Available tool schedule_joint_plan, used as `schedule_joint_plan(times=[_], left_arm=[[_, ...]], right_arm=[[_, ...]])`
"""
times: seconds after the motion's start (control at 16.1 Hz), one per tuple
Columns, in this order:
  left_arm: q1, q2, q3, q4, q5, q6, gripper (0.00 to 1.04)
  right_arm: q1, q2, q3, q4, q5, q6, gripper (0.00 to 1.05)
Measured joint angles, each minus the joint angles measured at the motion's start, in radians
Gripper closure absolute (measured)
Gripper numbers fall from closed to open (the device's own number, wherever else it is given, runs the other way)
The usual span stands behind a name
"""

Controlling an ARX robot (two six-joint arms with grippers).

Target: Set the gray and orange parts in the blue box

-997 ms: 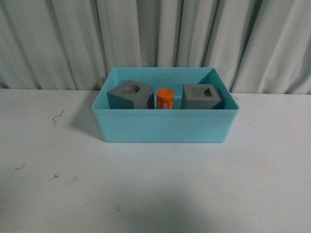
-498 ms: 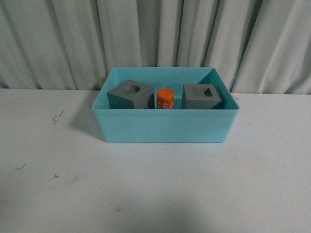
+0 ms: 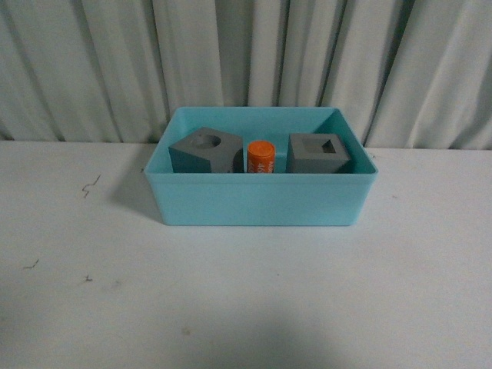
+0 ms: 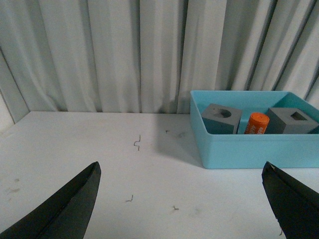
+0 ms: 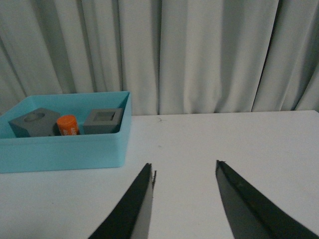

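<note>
Tool (image 5: 184, 172) empty, orange cylinder (image 3: 260, 156) upright (boxed)

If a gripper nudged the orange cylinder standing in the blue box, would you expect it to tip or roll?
The orange cylinder stands upright and narrow, so it would probably tip easily. Once down, its round side would likely roll until a gray cube or the blue box wall stops it.

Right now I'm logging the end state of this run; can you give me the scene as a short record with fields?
container: blue box on the white table
inside, left: gray cube with round recess
inside, middle: orange cylinder, upright
inside, right: gray cube with square recess
parts outside the box: none seen
left hand: open, holding nothing
right hand: open, holding nothing
backdrop: pale curtain
</note>
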Motion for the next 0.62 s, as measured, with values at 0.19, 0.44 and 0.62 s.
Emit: schedule_joint_plan(times=[0.19, 0.44, 0.62], left_arm=[[0.0, 0.0, 0.0, 0.0, 0.0, 0.0, 0.07], [0.0, 0.0, 0.0, 0.0, 0.0, 0.0, 0.07], [0.0, 0.0, 0.0, 0.0, 0.0, 0.0, 0.07]], right_arm=[[0.0, 0.0, 0.0, 0.0, 0.0, 0.0, 0.32], [0.0, 0.0, 0.0, 0.0, 0.0, 0.0, 0.06], [0.0, 0.0, 0.0, 0.0, 0.0, 0.0, 0.06]])
